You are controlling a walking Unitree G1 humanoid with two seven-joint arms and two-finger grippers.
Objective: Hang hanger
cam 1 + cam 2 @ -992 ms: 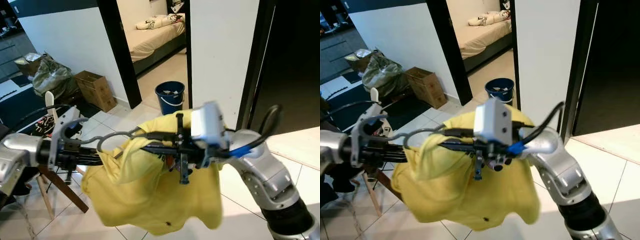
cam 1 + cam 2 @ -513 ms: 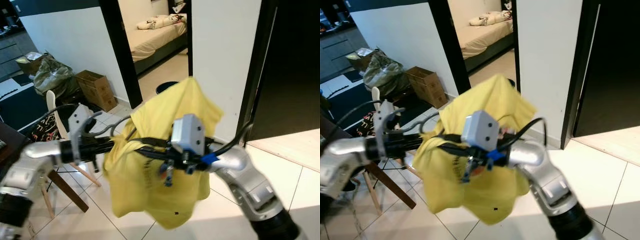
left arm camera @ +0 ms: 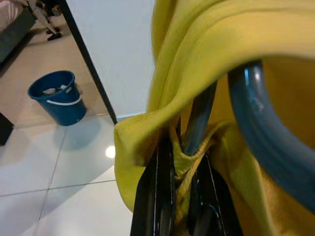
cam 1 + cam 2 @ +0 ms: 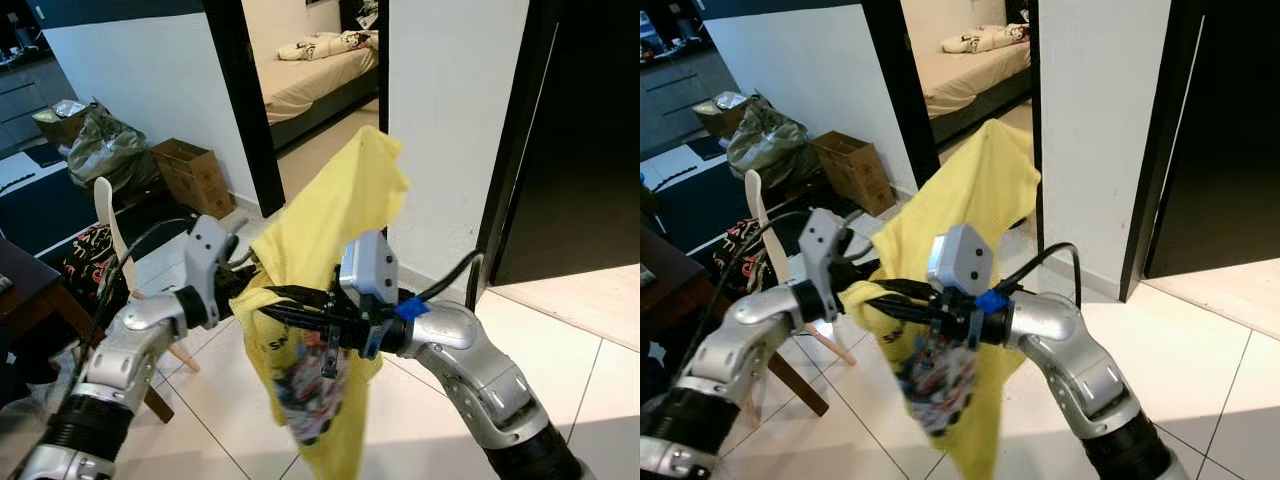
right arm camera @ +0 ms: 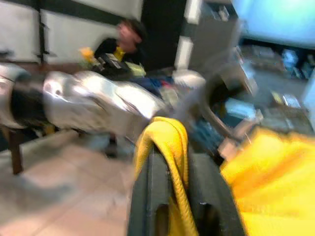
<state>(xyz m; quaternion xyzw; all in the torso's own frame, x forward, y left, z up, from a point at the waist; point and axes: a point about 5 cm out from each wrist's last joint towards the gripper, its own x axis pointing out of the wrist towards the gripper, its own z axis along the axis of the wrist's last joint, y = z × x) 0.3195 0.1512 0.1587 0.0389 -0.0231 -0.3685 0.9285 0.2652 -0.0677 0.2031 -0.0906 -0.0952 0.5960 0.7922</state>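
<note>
Up close, the left gripper [image 3: 179,196] has its two black fingers [image 3: 158,196] pressed together on the grey hanger [image 3: 256,123] and a fold of the yellow shirt [image 4: 330,250]; most of the hanger is buried in cloth, so its shape is hard to follow. The right gripper [image 5: 179,196] pinches a rolled edge of the same shirt between its fingers [image 5: 150,196], though that view is badly blurred. Both grippers meet at chest height in the head views, the shirt draped over them and hanging down, one corner sticking up. Behind it, a blue bucket [image 3: 56,98] stands on the tiled floor [image 4: 590,350] by a doorway to a bed [image 4: 310,70]. A cardboard box [image 4: 190,175] sits against the white wall [image 4: 130,80].
</note>
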